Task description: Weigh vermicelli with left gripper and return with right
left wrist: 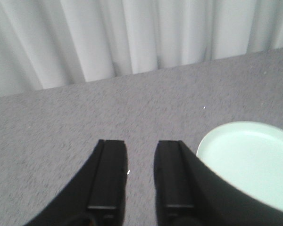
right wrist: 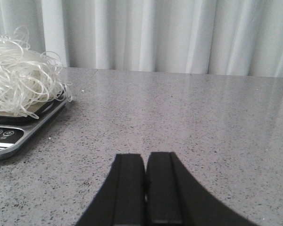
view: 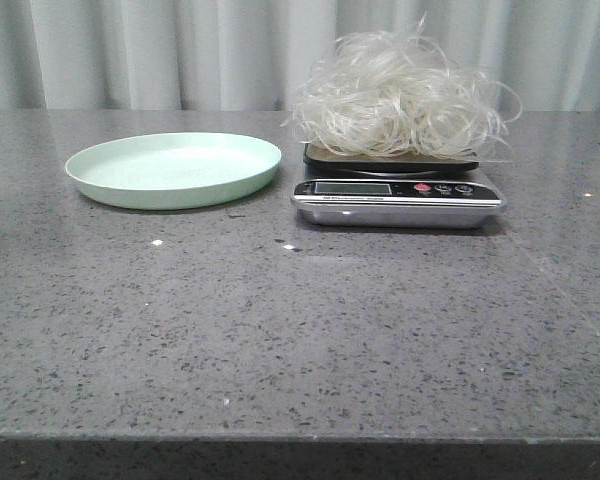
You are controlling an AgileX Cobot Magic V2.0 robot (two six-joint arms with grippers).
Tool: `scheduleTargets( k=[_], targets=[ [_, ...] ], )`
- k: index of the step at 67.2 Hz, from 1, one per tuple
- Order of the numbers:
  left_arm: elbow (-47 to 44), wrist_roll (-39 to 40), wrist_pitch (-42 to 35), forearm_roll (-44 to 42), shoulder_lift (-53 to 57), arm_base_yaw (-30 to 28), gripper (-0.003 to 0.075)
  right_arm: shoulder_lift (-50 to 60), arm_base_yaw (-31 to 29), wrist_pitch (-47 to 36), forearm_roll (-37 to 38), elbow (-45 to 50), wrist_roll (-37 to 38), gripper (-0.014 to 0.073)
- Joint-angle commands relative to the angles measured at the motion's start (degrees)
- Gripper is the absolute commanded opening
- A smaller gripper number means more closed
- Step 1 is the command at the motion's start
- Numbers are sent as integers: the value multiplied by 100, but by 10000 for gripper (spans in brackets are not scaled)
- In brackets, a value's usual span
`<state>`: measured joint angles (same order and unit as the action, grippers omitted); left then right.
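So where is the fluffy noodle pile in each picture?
Front view: the vermicelli sits heaped on the scale, right of the green plate.
Left wrist view: not in it; only the plate shows.
Right wrist view: vermicelli at the left edge, on the scale.
Shared landmark: the grey curtain behind the table.

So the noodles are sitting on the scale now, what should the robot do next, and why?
Probably the right hand should open and reach toward the pale tangled vermicelli bundle. The bundle already rests on the silver digital kitchen scale, the round mint-green plastic plate lies bare, and that hand's fingers are closed, beside the scale and holding nothing.
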<state>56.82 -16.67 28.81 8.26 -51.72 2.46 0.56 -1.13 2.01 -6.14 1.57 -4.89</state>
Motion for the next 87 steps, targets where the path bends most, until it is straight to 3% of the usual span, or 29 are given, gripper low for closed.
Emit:
scheduleTargets(
  k=[1, 21, 40, 58, 67, 78, 87],
  targets=[
    [-597, 38, -765, -170, 675, -24, 155, 97, -36, -430, -15, -42, -43, 150],
    [-2753, 62, -1858, -56, 2660, -24, 136, 97, -36, -430, -15, -47, -43, 150],
    [-3442, 62, -2012, 276, 3493, -24, 136, 92, -36, -464, -183, -439, -43, 150],
    [-3442, 62, -2011, 276, 3493, -24, 136, -719, -36, 323, -183, -2188, -43, 150],
    [-3442, 62, -2011, 276, 3493, -24, 136, -1898, -36, 855, -468, -3487, -43, 150],
    [-3442, 62, -2011, 276, 3493, -24, 136, -3417, 118, 2057, -1270, -5194, -82, 150],
    [-3442, 62, -2011, 276, 3493, -24, 136, -4666, 659, 2876, -1645, -6445, -755, 150]
  ],
)
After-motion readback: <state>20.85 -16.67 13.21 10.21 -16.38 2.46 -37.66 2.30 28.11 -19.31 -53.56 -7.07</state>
